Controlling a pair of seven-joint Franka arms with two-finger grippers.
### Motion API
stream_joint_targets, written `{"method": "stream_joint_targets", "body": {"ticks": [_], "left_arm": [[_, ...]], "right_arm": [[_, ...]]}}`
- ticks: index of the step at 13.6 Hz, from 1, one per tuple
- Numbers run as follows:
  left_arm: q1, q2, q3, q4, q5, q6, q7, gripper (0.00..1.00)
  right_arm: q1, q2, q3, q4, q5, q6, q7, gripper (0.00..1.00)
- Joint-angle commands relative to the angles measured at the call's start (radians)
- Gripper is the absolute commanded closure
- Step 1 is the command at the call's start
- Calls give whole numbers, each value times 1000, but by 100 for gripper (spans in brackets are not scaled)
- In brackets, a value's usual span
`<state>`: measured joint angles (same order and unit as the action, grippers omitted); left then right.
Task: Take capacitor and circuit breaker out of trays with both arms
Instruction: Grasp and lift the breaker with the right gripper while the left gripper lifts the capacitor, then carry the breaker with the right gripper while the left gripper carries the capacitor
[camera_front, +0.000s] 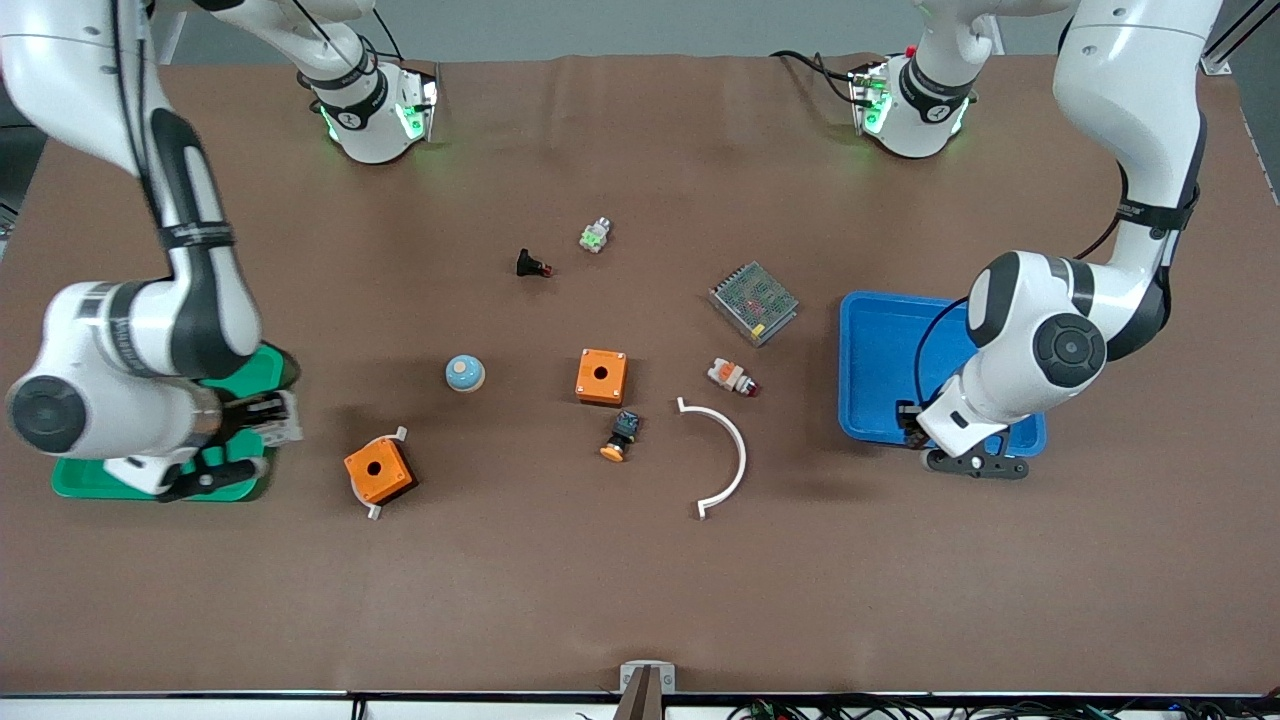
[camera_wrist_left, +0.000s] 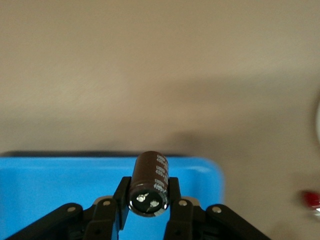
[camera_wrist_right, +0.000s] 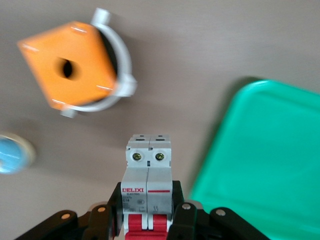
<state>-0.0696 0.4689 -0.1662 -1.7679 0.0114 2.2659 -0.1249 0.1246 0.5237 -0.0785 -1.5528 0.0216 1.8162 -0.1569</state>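
— Brown table (camera_front: 640, 580), loose parts across its middle. Left gripper (camera_wrist_left: 149, 200)?

— Over the blue tray (camera_wrist_left: 60, 190). Fingers (camera_wrist_left: 121, 197) are closed on the capacitor (camera_wrist_left: 148, 182), one on each side of the dark cylinder, with the tray edge just ahead of the fingers.

— Right gripper (camera_wrist_right: 148, 220)?

— Just off the green tray's (camera_wrist_right: 260, 165) edge. Fingers (camera_wrist_right: 181, 220) clamp the breaker (camera_wrist_right: 148, 185) at its red switch end, the white body projecting past the fingertips. An orange box (camera_wrist_right: 70, 67) lies on the table ahead of the fingers.

Dark capacitor (camera_wrist_left: 148, 184) gripped over blue tray (camera_wrist_left: 60, 185), white-red breaker (camera_wrist_right: 148, 187) gripped
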Motion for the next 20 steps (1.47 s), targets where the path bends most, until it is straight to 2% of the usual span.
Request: {"method": "stream_joint_targets", "body": {"ticks": [1, 6, 9, 12, 15, 16, 17, 18, 19, 20], "left_arm": [[-61, 68, -6, 129, -50, -25, -70, 100], [-232, 212, 5, 319, -39, -25, -330, 100], [-292, 279, 10, 412, -37, -25, -413, 100], [-372, 336, 57, 485, -39, -16, -498, 100], [-437, 370, 86, 518, -41, 10, -564, 100], [-449, 381, 86, 518, -41, 26, -571, 100], [-461, 387, 89, 518, -41, 30, -576, 100], [-484, 398, 102, 518, -41, 30, -590, 100], [-507, 407, 120, 518, -41, 35, -598, 100], [-527, 422, 138, 516, -41, 49, -602, 100]], "right_arm": [[91, -22, -10, -4, 82, -23, 198, 99], [258, -10, -10, -13, 118, 72, 501, 99], [346, 54, -10, -16, 121, 188, 675, 98], [386, 116, -10, -17, 173, 276, 724, 98], [395, 144, -10, -18, 175, 304, 723, 97], [392, 147, -10, -18, 175, 304, 718, 92], [391, 153, -10, -18, 176, 305, 717, 77], [395, 154, -10, -18, 178, 307, 717, 45], [391, 151, -10, -18, 178, 305, 718, 5], [385, 150, -10, -18, 178, 301, 718, 0]]}}
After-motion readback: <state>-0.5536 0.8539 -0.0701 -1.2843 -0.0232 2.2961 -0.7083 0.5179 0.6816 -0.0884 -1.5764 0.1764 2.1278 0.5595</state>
